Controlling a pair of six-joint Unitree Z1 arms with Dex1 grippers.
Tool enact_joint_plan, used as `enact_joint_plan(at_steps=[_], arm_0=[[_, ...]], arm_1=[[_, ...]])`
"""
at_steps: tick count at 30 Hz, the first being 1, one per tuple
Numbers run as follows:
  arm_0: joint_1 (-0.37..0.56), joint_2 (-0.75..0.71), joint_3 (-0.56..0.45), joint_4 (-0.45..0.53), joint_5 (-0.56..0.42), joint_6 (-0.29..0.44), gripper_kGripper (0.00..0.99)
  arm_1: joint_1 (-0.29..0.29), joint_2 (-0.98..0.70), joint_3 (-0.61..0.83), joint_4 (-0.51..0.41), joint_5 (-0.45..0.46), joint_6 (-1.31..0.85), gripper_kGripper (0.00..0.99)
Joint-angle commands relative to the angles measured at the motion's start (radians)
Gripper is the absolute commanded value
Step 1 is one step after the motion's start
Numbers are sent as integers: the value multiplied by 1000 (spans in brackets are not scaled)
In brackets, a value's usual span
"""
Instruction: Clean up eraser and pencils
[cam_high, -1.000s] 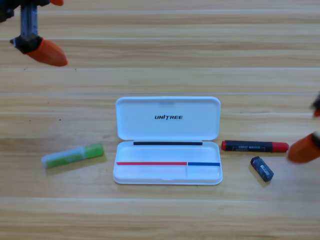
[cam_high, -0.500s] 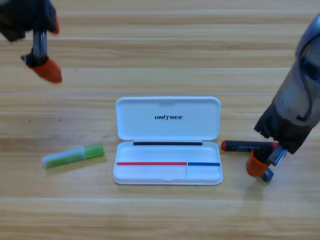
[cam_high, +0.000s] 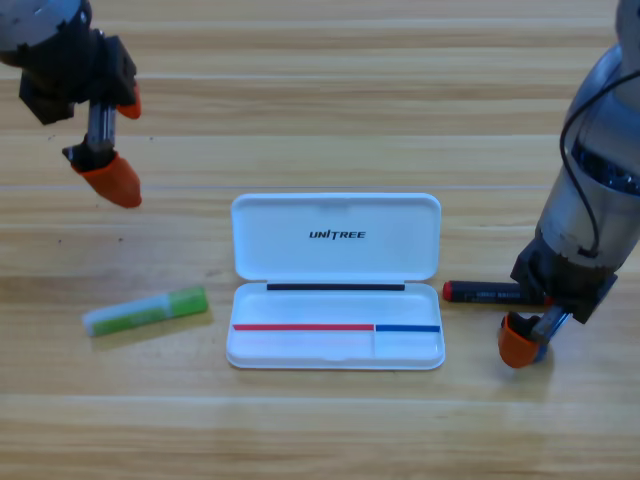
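Two grey arms, two chunky marker-like pencils, one eraser and one white case are counted on the wooden table (cam_high: 320, 110). At the upper left, the left gripper (cam_high: 108, 172) is held above bare wood, one orange jaw seen in full and the other only as a small orange patch higher up, so that it cannot be told whether they are apart or together. Below this gripper and slightly to its right, well apart from it, the light green pencil with a whitish end (cam_high: 146, 310) is laid flat at a slight tilt. To the right of that, the open white plastic case (cam_high: 336, 280) is set in the middle, its lid folded back. Just right of the case, the black-bodied pencil with red ends (cam_high: 485, 292) is laid level, its far end hidden under the right arm. The right gripper (cam_high: 527, 340) is lowered just below that pencil, pointing down. Of the small dark blue eraser (cam_high: 541, 349) only a sliver is seen, right against the lower orange jaw; whether it is clamped cannot be told.
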Motion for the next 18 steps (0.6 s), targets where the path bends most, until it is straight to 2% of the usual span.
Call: enact_joint_plan(at_steps=[1, 18], arm_0=[[15, 43, 29, 13, -26, 9, 946], [81, 129, 22, 7, -29, 25, 945]], arm_1=[[-47, 80, -5, 4, 24, 8, 923], [-47, 139, -24, 1, 67, 8, 902]])
